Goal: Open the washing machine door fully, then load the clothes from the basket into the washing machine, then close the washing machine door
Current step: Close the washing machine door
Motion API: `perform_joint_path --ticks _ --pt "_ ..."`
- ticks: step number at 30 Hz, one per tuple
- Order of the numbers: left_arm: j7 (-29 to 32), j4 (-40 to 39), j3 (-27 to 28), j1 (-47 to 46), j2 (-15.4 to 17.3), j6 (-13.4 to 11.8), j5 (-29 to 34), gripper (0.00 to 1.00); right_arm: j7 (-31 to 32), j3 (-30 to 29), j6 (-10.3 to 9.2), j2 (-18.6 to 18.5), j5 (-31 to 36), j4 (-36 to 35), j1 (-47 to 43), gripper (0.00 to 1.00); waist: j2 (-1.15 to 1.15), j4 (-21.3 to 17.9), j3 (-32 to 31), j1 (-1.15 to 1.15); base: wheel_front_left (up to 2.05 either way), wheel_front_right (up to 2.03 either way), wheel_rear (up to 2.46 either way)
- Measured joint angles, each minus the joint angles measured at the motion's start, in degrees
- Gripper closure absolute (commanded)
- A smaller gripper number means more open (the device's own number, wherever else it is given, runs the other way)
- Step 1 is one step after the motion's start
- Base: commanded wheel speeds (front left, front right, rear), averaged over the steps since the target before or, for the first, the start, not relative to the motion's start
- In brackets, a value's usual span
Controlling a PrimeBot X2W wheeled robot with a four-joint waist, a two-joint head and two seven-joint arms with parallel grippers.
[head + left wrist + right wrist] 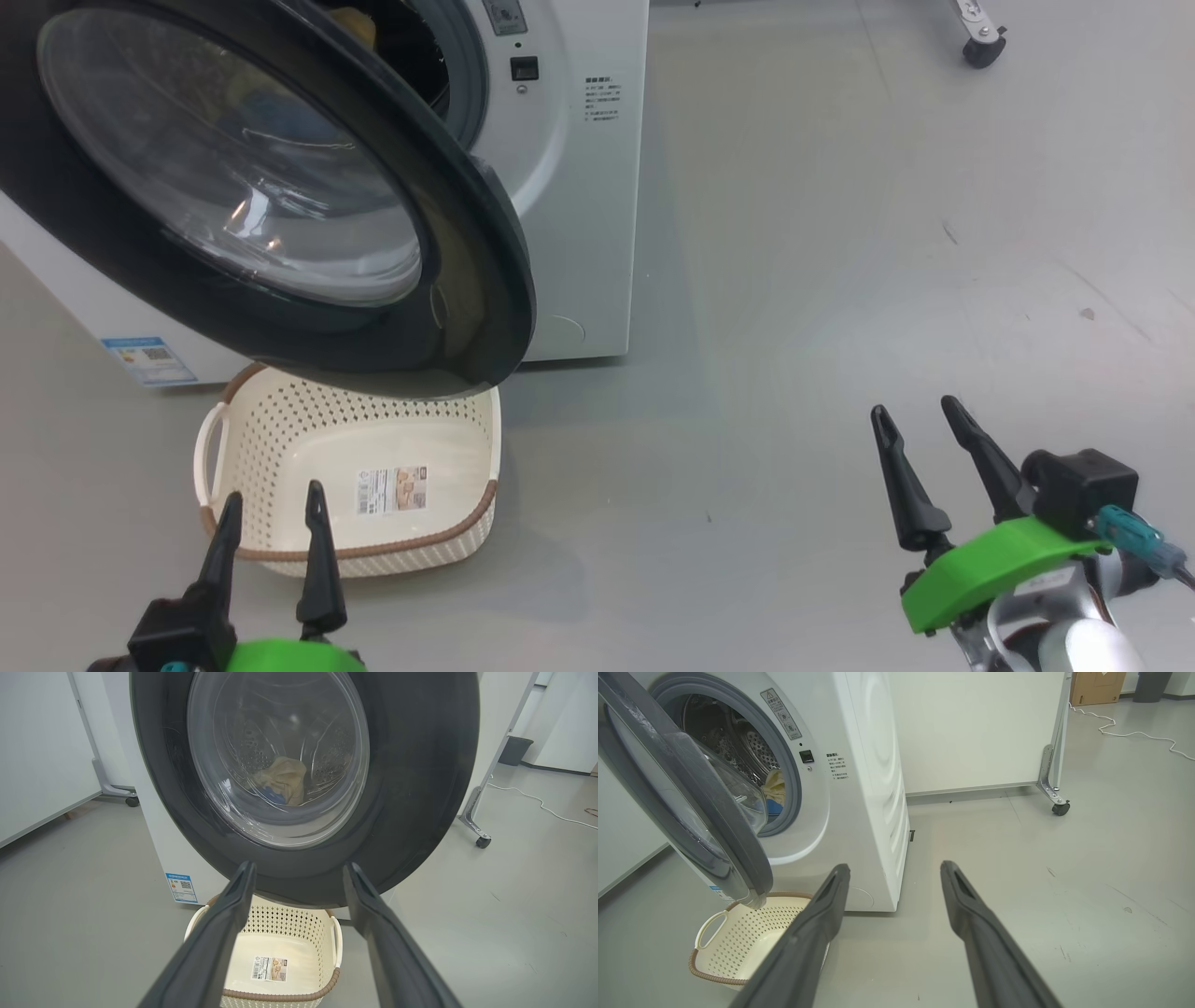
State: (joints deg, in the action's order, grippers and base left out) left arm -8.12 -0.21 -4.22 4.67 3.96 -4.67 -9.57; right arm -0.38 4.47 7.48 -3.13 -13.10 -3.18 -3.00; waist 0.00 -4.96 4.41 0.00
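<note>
- The washing machine door [233, 177] stands partly open, swung out from the front of the washing machine [569, 187] on its hinge at the left of the head view.
- In the head view the door's lower black edge overlaps the far rim of the basket [280, 425]. The right wrist view shows the door hanging above the basket.
- The clothes [774, 788] lie inside the steel drum. The right wrist view shows cream fabric with a blue patch through the gap between door and gasket. In the left wrist view the same bundle shows through the glass window.
- The basket sits on the grey floor [794, 280], directly in front of the machine. Its bottom is in plain view and carries a label sticker [394, 490].
- A blue energy sticker [149, 359] sits low on the machine front, just left of the basket.
- Left gripper [274, 495]: fingers spread wide, nothing between them. It hangs at the near rim of the basket and points toward the door.
- Right gripper [914, 407]: fingers spread wide, nothing between them. It is over bare floor, well apart from the machine and the basket.
- A wheeled white partition [971, 732] stands behind the machine, and a white cable [1125, 735] lies on the floor beyond it.
</note>
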Motion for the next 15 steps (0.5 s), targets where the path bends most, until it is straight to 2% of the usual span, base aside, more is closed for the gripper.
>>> perform_joint_path --ticks 9,10,11,15 --pt "0.07 0.0 -1.29 -0.02 -0.01 -0.46 0.0 0.0 0.24 0.0 0.0 0.0 -0.01 0.01 0.0 0.0 0.0 0.49 -0.13 0.0 0.0 0.0 0.0" --pt "0.07 0.0 -1.45 -0.02 -0.02 -0.47 0.0 0.0 0.25 0.0 0.0 0.01 -0.02 0.03 0.0 0.45 0.0 0.62 -0.15 0.0 0.0 0.0 0.0" --pt "0.07 0.0 -1.53 -0.04 -0.02 -0.47 -0.01 0.0 0.42 -0.02 0.0 0.01 -0.16 0.13 0.0 1.0 0.0 0.8 -0.17 0.0 0.0 0.0 0.0" --pt "0.19 0.09 -2.12 -0.13 -0.03 -0.42 -0.09 0.0 0.74 0.02 0.0 0.01 -0.52 1.69 0.08 1.0 0.0 1.79 -0.25 0.0 0.0 0.0 0.0"
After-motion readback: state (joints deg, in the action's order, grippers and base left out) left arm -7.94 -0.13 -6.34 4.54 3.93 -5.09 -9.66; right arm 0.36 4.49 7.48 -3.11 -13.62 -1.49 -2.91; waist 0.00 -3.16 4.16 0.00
